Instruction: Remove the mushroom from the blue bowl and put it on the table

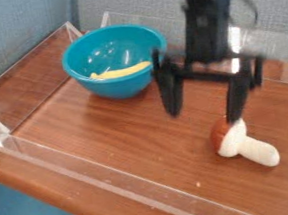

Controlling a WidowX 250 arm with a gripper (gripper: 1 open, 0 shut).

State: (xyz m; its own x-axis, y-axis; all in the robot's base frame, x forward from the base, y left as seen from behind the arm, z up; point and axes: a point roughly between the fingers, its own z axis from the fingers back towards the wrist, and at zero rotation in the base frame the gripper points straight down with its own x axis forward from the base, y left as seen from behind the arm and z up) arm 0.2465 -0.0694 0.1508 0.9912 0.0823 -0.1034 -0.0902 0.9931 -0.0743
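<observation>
The mushroom [244, 144] lies on its side on the table [97, 136] at the right, cream stem pointing right and reddish-brown cap to the left. My gripper [205, 99] hangs open above and just left of it, fingers spread wide and pointing down, holding nothing; it is blurred. The blue bowl [114, 61] stands at the back left, right beside the gripper in view, with a yellow banana-like piece [119, 72] inside.
Low clear acrylic walls [59, 157] edge the tabletop along the front and left. A blue fabric panel stands behind the bowl. The robot arm [207, 10] rises out of frame at the top right.
</observation>
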